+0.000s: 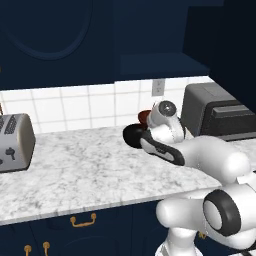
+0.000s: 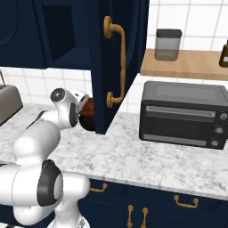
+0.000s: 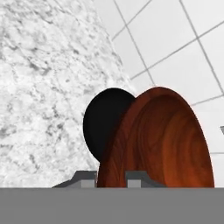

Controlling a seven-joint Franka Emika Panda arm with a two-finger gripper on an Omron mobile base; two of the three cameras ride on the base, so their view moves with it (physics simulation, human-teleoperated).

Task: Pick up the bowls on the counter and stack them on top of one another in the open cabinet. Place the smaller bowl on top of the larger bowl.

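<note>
- The robot arm is reaching over the stone counter toward the tiled wall.
- The gripper is closed tight on the rim of the brown bowl. One finger tip is sitting on each side of the rim.
- In the hand view the brown bowl is looking big and close, with its red-brown inside showing.
- The black bowl is sitting just behind the brown bowl in the hand view. The brown bowl is covering part of it. It is hard to tell if the two bowls are touching.
- In the left base view the black bowl is resting on the counter beside the arm's hand, and a bit of the brown bowl is peeking out near the wall.
- In the right base view the brown bowl is showing between the arm's hand and the open cabinet door.
- The dark blue cabinet is hanging above the bowls. Its shelf is flat and dark.
- A black oven is standing on the counter, well apart from the bowls.
- A silver toaster is standing far off on the other side.
</note>
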